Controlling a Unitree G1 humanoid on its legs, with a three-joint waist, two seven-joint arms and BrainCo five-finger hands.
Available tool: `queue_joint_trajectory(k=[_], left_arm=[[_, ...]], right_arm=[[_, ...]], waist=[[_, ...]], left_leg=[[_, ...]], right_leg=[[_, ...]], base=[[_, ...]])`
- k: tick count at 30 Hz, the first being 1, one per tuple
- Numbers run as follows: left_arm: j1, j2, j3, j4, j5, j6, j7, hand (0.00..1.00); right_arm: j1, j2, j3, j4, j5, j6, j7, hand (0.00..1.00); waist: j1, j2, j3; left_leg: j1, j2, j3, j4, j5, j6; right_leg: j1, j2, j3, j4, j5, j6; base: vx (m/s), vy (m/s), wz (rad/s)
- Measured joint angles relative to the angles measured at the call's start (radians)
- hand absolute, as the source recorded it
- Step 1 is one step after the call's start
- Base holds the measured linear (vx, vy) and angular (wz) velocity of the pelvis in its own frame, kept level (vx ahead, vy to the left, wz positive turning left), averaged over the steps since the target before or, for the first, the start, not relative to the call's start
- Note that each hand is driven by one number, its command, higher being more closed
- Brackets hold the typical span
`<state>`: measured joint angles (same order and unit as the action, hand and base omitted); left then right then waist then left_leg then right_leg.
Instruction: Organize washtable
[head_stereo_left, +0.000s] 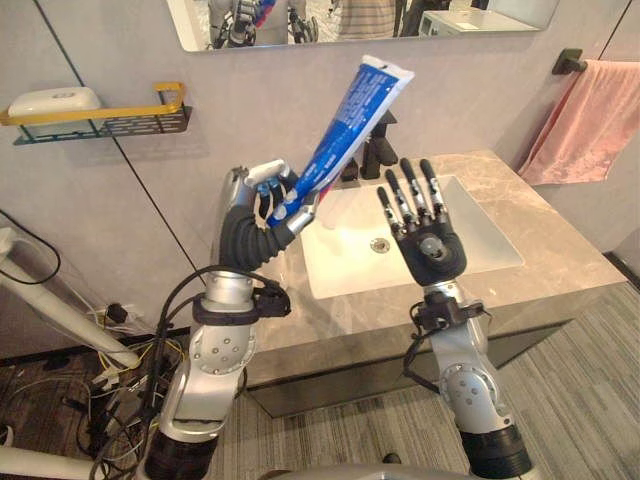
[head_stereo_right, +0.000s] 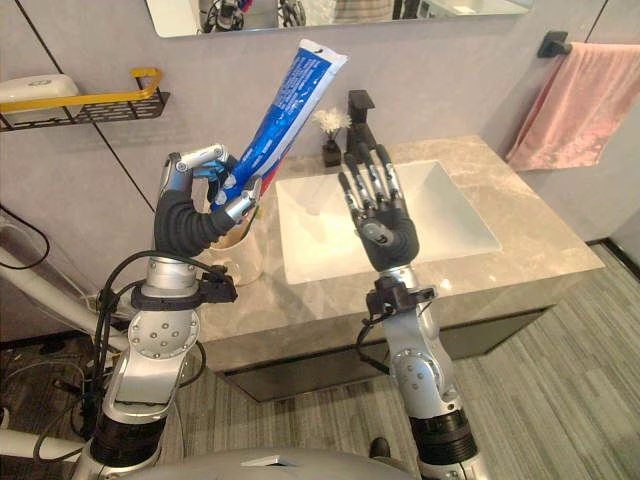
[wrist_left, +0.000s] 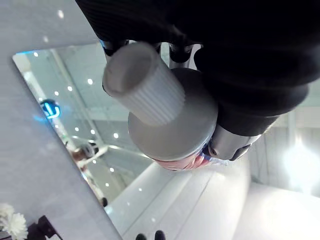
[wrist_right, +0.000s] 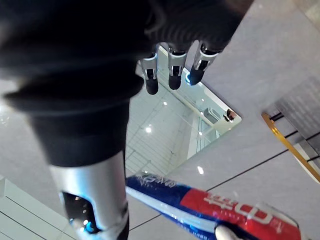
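My left hand is raised at the left edge of the washtable and is shut on a blue and white toothpaste tube. The tube slants up to the right, its flat end near the mirror. Its white ribbed cap points down out of the hand. My right hand stands open in front of the white sink basin, fingers straight up and holding nothing. The tube shows again in the right wrist view.
A beige cup stands on the marble countertop behind my left hand. A black faucet and a small flower vase sit behind the basin. A wall shelf with soap hangs left, a pink towel right.
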<state>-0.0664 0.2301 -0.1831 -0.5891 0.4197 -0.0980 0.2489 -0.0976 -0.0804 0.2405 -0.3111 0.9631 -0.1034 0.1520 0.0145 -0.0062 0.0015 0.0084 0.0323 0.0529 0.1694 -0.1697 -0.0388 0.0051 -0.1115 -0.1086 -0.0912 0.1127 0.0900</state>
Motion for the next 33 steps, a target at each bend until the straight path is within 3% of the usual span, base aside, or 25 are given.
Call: queue_joint_trajectory(k=[11,19,33], left_arm=[[0.050,-0.027,-0.031,0.002,0.001,0.008,0.006,1.00],[0.077,-0.013,-0.095,0.009,0.002,0.005,-0.010,1.00],[0.109,0.021,-0.177,0.009,0.003,0.002,-0.027,1.00]], right_arm=[[-0.078,0.002,0.086,0.047,0.040,-0.003,-0.005,0.00],[-0.136,0.002,0.112,0.087,0.078,-0.018,-0.026,0.00],[-0.147,0.001,0.154,0.125,0.118,-0.018,-0.027,0.00]], waist=[[0.018,-0.009,-0.009],[0.022,-0.024,-0.021],[0.025,-0.026,-0.023]], left_leg=[[0.005,-0.001,-0.015,-0.024,0.012,-0.001],[0.004,-0.002,-0.033,-0.028,0.022,-0.004],[0.002,-0.002,-0.034,-0.028,0.022,-0.004]], right_leg=[[0.007,-0.001,-0.018,0.000,-0.005,-0.004],[0.009,-0.002,-0.037,0.000,-0.007,-0.006],[0.008,-0.002,-0.038,0.000,-0.007,-0.007]], base=[[0.00,-0.003,0.04],[0.01,-0.009,0.06],[0.00,0.000,0.00]])
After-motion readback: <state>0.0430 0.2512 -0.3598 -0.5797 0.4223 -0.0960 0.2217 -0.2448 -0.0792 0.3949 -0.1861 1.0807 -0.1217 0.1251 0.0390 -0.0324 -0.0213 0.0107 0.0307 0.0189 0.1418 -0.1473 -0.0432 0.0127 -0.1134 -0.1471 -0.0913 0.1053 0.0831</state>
